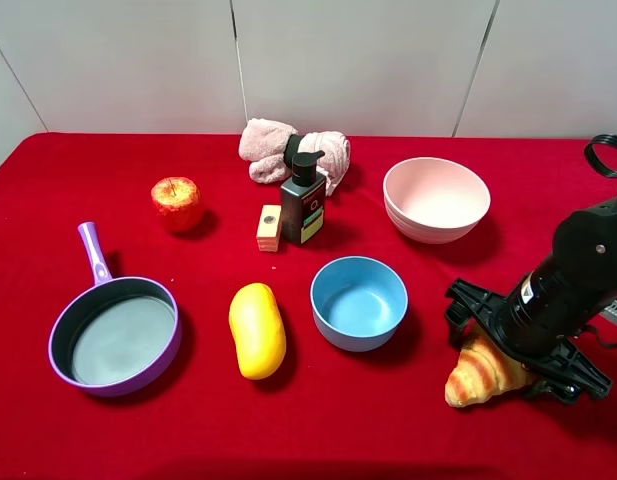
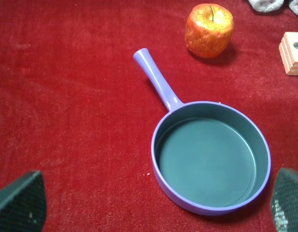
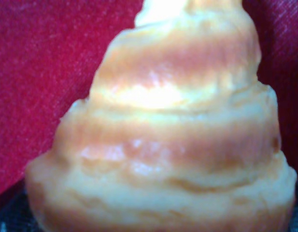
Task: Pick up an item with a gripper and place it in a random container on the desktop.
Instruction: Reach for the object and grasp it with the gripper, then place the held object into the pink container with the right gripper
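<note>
None of the task is complete. Our right end effector (image 1: 523,350) sits over the croissant (image 1: 476,378) at the counter's (image 1: 388,430) right front; it is not yet clenched. The left end effector (image 2: 156,205) hangs released on the near side of the pan (image 2: 158,82). Lift and transfer to the empty pink bowl (image 1: 438,228) are outstanding.
</note>
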